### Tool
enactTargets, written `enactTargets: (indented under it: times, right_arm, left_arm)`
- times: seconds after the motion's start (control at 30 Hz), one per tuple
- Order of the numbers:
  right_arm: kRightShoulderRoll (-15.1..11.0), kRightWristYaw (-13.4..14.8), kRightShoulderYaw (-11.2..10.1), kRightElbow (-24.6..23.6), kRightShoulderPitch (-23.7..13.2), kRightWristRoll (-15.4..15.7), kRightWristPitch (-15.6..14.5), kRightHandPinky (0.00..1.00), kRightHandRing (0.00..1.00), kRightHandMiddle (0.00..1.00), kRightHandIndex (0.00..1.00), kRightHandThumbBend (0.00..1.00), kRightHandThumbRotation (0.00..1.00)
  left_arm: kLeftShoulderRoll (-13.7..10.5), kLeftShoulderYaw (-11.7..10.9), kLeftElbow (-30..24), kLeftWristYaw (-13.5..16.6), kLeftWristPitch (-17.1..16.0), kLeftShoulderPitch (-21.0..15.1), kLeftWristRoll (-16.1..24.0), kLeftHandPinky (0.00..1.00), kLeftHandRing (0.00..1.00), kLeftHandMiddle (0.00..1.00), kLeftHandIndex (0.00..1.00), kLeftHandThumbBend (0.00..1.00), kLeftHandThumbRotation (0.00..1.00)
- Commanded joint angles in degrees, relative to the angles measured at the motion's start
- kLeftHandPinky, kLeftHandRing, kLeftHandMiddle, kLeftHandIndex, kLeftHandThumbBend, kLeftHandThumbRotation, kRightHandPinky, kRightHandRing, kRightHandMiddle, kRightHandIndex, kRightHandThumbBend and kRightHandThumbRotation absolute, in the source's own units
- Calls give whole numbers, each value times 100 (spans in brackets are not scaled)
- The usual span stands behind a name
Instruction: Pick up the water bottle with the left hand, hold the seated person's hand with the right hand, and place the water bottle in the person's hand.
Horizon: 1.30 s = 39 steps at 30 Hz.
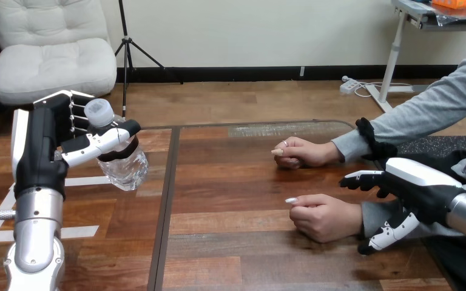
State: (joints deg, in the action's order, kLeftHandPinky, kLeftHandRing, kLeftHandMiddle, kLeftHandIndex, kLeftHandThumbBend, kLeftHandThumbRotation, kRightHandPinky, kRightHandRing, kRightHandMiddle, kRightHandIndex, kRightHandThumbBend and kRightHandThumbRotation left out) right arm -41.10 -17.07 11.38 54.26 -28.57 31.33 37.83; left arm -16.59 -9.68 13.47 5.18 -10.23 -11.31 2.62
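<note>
- The right hand (415,182) is at the worktop's (230,242) right edge, its fingers and thumb spread above and below the wrist of the person's nearer hand (321,217), a fist on the wood; contact cannot be told.
- The left hand (51,145) is curled round the clear water bottle (121,167), holding it above the worktop at the left.
- The person's farther hand (300,153) rests closed on the worktop.

Your left hand (39,148) and right hand (415,185) look alike — black bodies, white shells on the backs, black-and-white jointed fingers (100,142). Behind each you see a silver forearm (36,215).
</note>
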Motion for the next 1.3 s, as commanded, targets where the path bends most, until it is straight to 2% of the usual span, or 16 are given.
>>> enactTargets:
  times: [0.0,0.67,0.9,1.27]
  right_arm:
    - [-215,78,62,7,-589,14,2,77,86,86,85,100,21]
    - [-229,368,288,178,-899,418,-127,73,83,83,82,100,13]
    - [-241,402,428,253,-1055,590,-230,71,81,82,81,100,16]
    - [-242,318,589,284,-1222,662,-431,64,78,81,80,100,19]
  left_arm:
    - [0,-86,-301,-19,-140,-271,-72,33,38,41,40,74,0]
    - [-1,-162,-251,-87,-153,-256,-104,33,38,40,40,76,0]
    - [16,-158,-305,-92,-136,-239,-102,33,37,40,40,76,0]
    - [19,-162,-285,-110,-189,-227,-119,33,37,40,39,75,0]
